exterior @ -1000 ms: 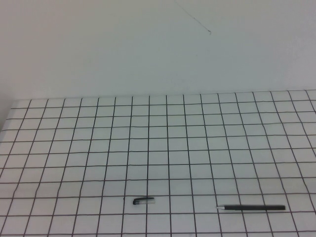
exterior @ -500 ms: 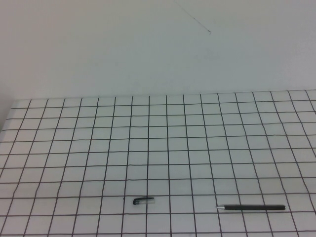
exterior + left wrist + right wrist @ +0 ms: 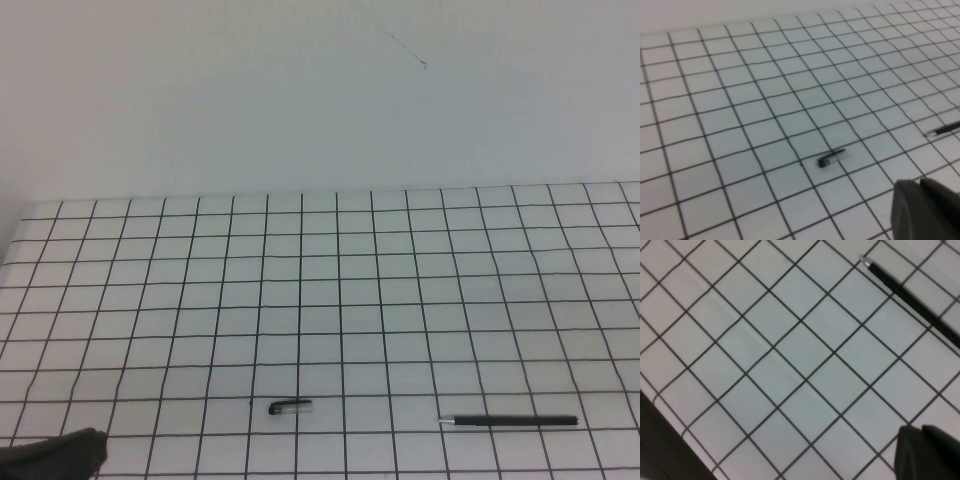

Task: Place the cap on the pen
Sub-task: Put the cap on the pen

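Note:
The black pen (image 3: 510, 421) lies flat on the white grid table at the near right, its silvery tip pointing left. The short black clipped cap (image 3: 290, 406) lies near the front middle, about three squares left of the pen's tip. My left gripper (image 3: 921, 184) hovers above the table, short of the cap (image 3: 831, 157), fingers together and empty. The end of my left arm (image 3: 60, 455) shows at the bottom left of the high view. My right gripper (image 3: 921, 431) hovers above bare grid a few squares from the pen (image 3: 912, 299), fingers together and empty. It is outside the high view.
The grid table (image 3: 320, 300) ends at its left edge (image 3: 12, 255) and at a plain white wall (image 3: 300, 100) behind. A dark strip beyond the table's edge (image 3: 660, 445) shows in the right wrist view.
A dark part of my left arm has come into the high view at the bottom left. The pen and the cap have not moved.

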Motion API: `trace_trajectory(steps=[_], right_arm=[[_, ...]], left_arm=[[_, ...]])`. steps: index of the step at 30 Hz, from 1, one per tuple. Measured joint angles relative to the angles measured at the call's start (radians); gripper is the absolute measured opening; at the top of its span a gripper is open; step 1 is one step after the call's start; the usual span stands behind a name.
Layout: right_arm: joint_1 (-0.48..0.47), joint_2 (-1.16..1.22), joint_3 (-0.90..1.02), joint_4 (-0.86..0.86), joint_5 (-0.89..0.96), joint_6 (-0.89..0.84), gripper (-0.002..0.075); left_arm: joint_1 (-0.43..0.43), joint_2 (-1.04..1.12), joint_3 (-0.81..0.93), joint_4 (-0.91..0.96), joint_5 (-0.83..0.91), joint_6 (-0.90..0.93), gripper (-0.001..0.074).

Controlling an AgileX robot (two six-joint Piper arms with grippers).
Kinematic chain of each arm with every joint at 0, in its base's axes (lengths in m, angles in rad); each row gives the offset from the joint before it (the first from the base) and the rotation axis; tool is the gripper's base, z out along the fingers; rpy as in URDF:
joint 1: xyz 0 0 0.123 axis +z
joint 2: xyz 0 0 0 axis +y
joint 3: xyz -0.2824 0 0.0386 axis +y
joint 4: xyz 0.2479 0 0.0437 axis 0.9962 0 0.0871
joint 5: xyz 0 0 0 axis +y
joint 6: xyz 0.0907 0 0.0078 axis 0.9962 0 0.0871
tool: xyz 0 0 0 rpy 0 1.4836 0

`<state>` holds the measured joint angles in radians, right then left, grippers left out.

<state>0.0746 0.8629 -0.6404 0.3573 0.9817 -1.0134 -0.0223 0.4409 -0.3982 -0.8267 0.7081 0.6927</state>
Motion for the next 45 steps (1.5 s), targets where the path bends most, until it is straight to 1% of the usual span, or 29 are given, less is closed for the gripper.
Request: trace_trajectory(steps=[3,7,9,12,15,16,17,19,23,27,32,45], right_arm=[[0.022,0.089,-0.03,0.007,-0.002,-0.038,-0.0001],[0.079,0.221,-0.08,-0.017,-0.037,-0.047,0.0001],[0.117,0.291,-0.11,-0.027,-0.055,-0.075,0.0027],[0.163,0.393,-0.162,-0.035,-0.099,-0.125,0.0131],[0.2,0.499,-0.217,-0.095,-0.144,-0.149,0.0294],[0.214,0.536,-0.237,-0.138,-0.147,-0.152,0.0337],[0.229,0.572,-0.256,-0.186,-0.147,-0.155,0.0365],[0.256,0.634,-0.287,-0.276,-0.148,-0.157,0.0392],[0.304,0.755,-0.333,-0.426,-0.174,-0.164,0.041],[0.328,0.838,-0.349,-0.473,-0.235,-0.164,0.0412],[0.331,0.908,-0.349,-0.54,-0.312,-0.166,0.0412],[0.331,0.973,-0.353,-0.546,-0.352,-0.166,0.0412]], left_arm=[[0.0,0.013,0.0,-0.029,0.044,0.024,0.0],[-0.013,0.013,0.002,-0.034,0.039,0.032,0.0],[-0.022,0.013,0.002,-0.038,0.033,0.032,0.0],[-0.022,0.013,0.002,-0.045,0.033,0.041,0.0],[-0.022,0.013,0.002,-0.045,0.033,0.041,0.0],[-0.022,0.013,0.002,-0.045,0.033,0.041,0.0],[-0.022,0.013,0.002,-0.045,0.033,0.041,0.0],[-0.022,0.013,0.002,-0.045,0.033,0.041,0.0],[-0.022,0.013,0.002,-0.045,0.033,0.041,0.0],[-0.022,0.013,0.004,-0.045,0.033,0.041,0.0],[-0.022,0.013,0.01,-0.045,0.033,0.041,0.0],[-0.022,0.013,0.015,-0.045,0.01,0.041,0.0]])
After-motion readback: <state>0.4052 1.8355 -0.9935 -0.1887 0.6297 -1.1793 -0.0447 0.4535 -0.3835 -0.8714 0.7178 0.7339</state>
